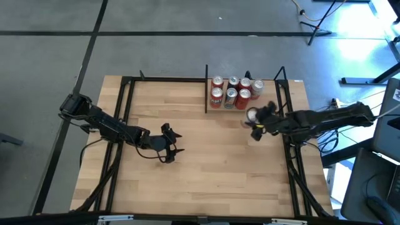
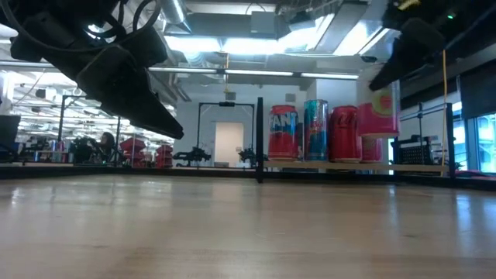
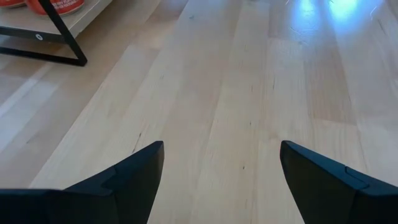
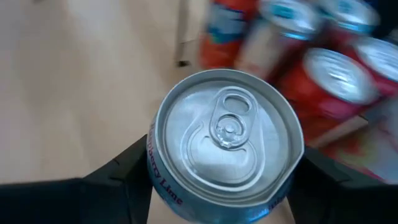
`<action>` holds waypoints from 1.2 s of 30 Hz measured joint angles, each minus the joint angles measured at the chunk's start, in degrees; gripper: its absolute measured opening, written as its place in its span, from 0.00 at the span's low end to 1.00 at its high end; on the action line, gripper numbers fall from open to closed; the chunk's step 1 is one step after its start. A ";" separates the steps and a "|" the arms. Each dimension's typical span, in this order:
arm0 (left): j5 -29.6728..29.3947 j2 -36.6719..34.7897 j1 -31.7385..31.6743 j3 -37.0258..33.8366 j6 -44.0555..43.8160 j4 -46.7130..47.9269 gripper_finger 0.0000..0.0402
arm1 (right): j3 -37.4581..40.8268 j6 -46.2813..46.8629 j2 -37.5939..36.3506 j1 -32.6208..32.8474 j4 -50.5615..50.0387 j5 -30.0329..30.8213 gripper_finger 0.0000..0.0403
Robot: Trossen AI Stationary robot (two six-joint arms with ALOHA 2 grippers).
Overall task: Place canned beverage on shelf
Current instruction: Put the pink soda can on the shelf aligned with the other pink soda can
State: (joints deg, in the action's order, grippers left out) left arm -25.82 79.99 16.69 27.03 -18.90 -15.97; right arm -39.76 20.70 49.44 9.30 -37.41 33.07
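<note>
Right end effector [image 1: 253, 122] clamps a can [image 4: 225, 138] upright by its sides, held off the bench [image 1: 206, 169] just beside the shelf [image 1: 215, 110]. Left end effector [image 1: 170, 144] gapes wide, holding nothing, mid-bench.

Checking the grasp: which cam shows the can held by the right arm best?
Right wrist view: the held can fills the picture, top and pull tab sharp, right gripper jaws shut on both its sides. High view shows it small, just off the shelf. Low view shows only a pink can side raised above the table. Left wrist view misses it.
</note>
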 joint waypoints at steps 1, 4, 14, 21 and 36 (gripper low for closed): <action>0.00 0.00 0.00 0.00 0.00 0.00 0.76 | 0.77 1.31 -1.98 -0.14 -0.92 1.56 0.63; 0.00 0.00 0.00 0.00 0.00 -0.07 0.76 | 3.19 4.55 -6.93 -2.34 -3.12 4.79 0.63; 0.00 0.00 -0.04 0.00 0.02 -0.13 0.76 | 8.05 -2.80 -11.28 -17.80 0.87 -2.25 0.63; 0.00 0.00 -0.04 0.00 0.04 -0.09 0.76 | 8.17 -10.12 -9.16 -31.15 5.35 -8.10 0.63; 0.00 0.02 -0.04 0.00 0.55 0.00 0.76 | 8.04 -18.99 -0.17 -48.17 13.16 -25.06 0.63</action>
State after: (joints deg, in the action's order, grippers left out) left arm -25.82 80.01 16.64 27.03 -18.35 -15.97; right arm -31.73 1.72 49.28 -38.87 -24.25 8.01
